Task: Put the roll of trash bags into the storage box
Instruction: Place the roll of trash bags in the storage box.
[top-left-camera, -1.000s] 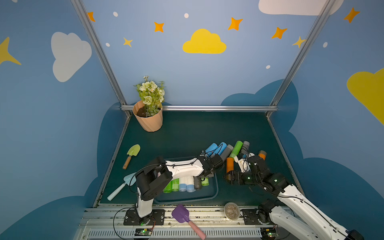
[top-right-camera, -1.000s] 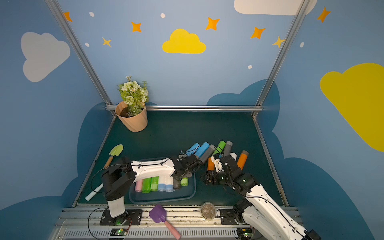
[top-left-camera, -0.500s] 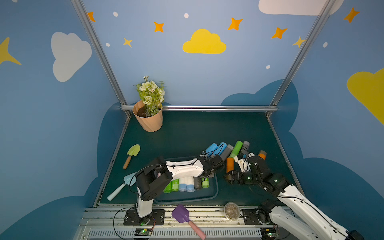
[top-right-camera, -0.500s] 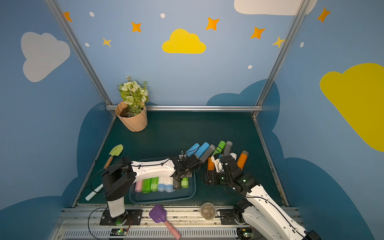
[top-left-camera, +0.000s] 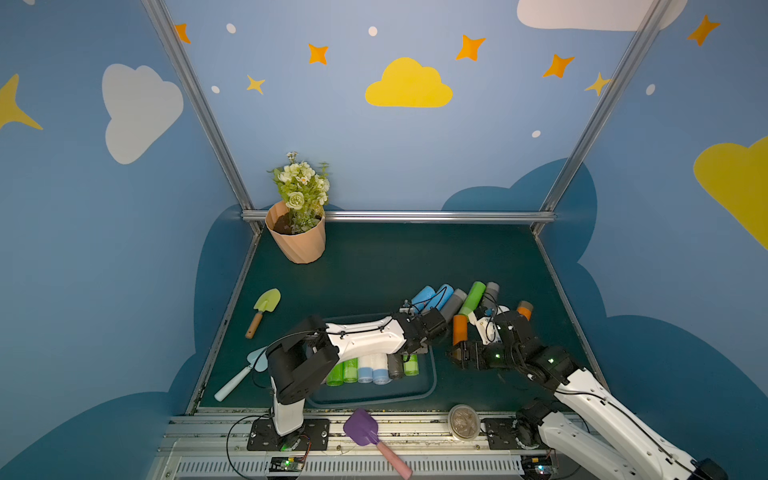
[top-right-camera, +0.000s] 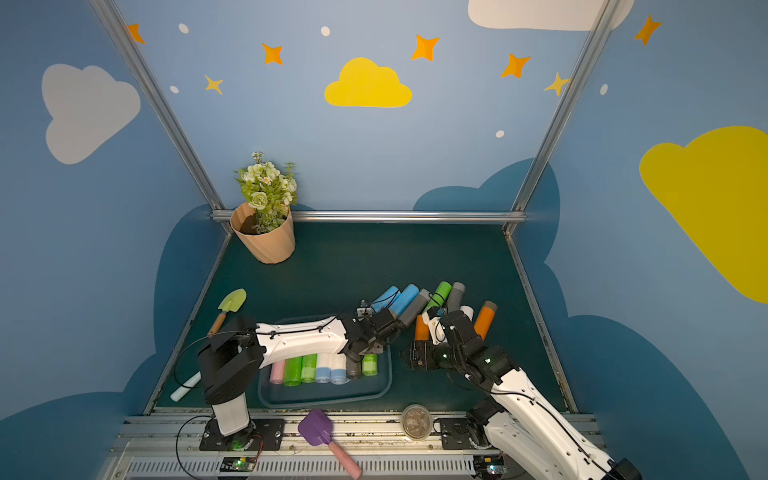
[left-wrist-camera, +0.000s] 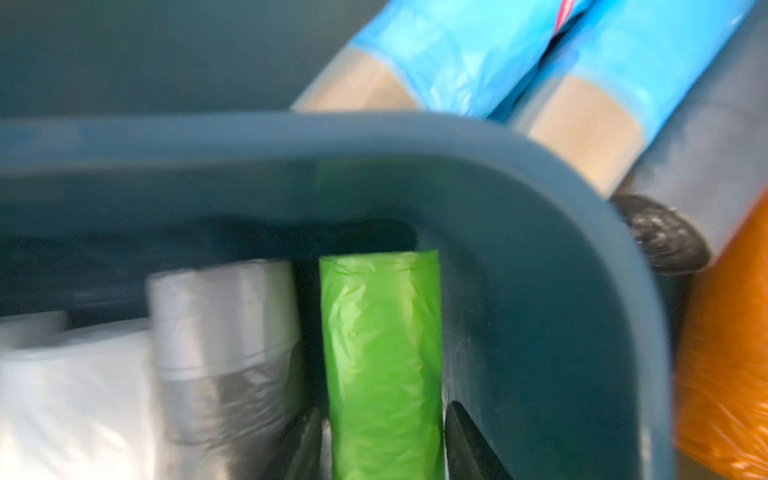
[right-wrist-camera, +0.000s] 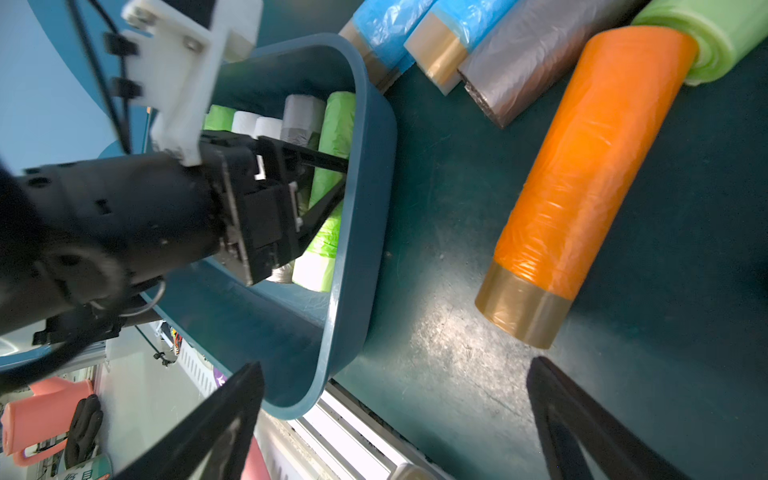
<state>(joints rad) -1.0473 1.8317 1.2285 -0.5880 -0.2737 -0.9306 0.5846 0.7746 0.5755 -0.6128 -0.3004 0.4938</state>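
The storage box (top-left-camera: 432, 376) (top-right-camera: 389, 374), a shallow blue-grey bin, sits at the front of the table with several rolls lying side by side in it. A green roll of trash bags (left-wrist-camera: 380, 353) (top-left-camera: 410, 365) lies at the row's right end, against the box wall (left-wrist-camera: 540, 249). My left gripper (left-wrist-camera: 384, 409) (right-wrist-camera: 344, 176) reaches down into the box and straddles this roll, with narrow gaps showing at both fingers. My right gripper (right-wrist-camera: 397, 362) (top-left-camera: 451, 355) hovers wide open and empty over the table, just right of the box and near an orange roll (right-wrist-camera: 582, 174) (top-left-camera: 459, 328).
More rolls lie behind the box: blue ones (top-left-camera: 428, 296), grey (top-left-camera: 454, 303), green (top-left-camera: 473, 297) and another orange (top-left-camera: 524, 309). A peach flowerpot (top-left-camera: 297, 239) stands at the back left. Along the left and front are a green trowel (top-left-camera: 264, 309), a pale shovel (top-left-camera: 239, 376), a purple shovel (top-left-camera: 365, 430) and a round dish (top-left-camera: 463, 420).
The left jaws have spread a little around the green roll, which stays lying in the box. Both arms have hardly shifted.
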